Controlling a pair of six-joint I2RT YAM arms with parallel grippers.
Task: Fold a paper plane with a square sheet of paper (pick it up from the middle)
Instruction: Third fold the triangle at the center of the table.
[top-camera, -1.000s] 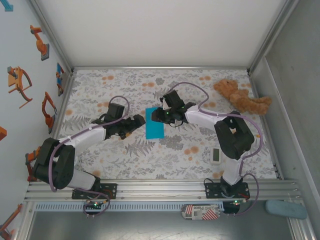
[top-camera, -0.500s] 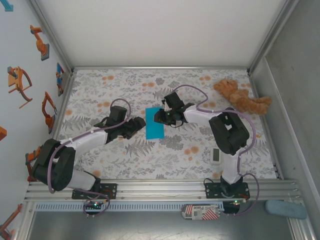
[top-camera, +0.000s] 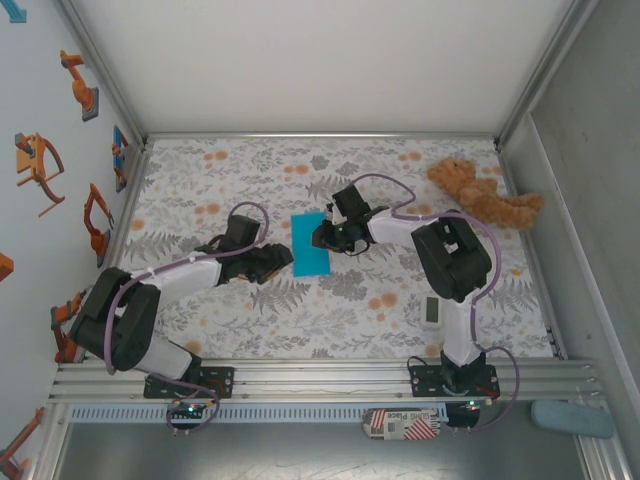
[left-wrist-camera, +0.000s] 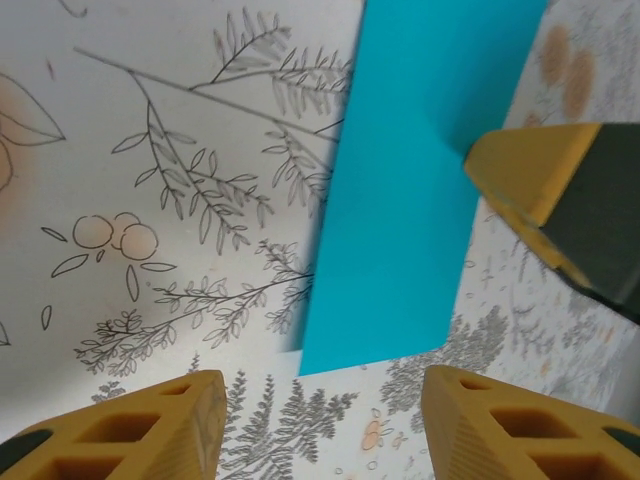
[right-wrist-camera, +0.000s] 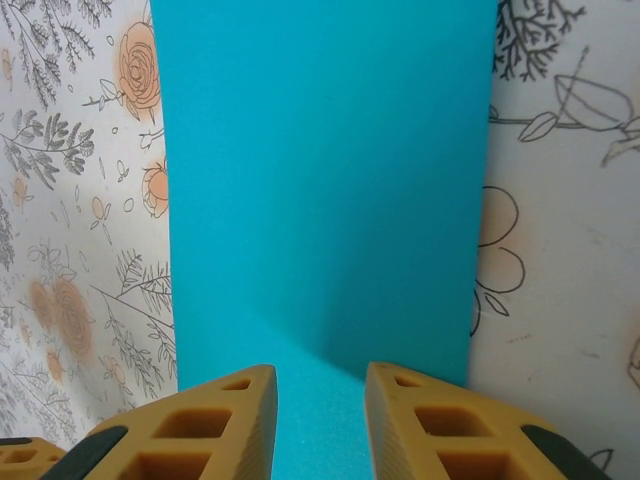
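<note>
The square sheet of paper (top-camera: 310, 246) lay halved — right gripper (right-wrist-camera: 320, 376) slightly parted atop it, left gripper (left-wrist-camera: 322, 383) gaped empty — a corner lift seemed next.

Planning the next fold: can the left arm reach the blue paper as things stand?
Likely yes. The left claw stands open just short of the paper, only tablecloth between; the right claw is at the opposite edge, leaving this side free.
</note>
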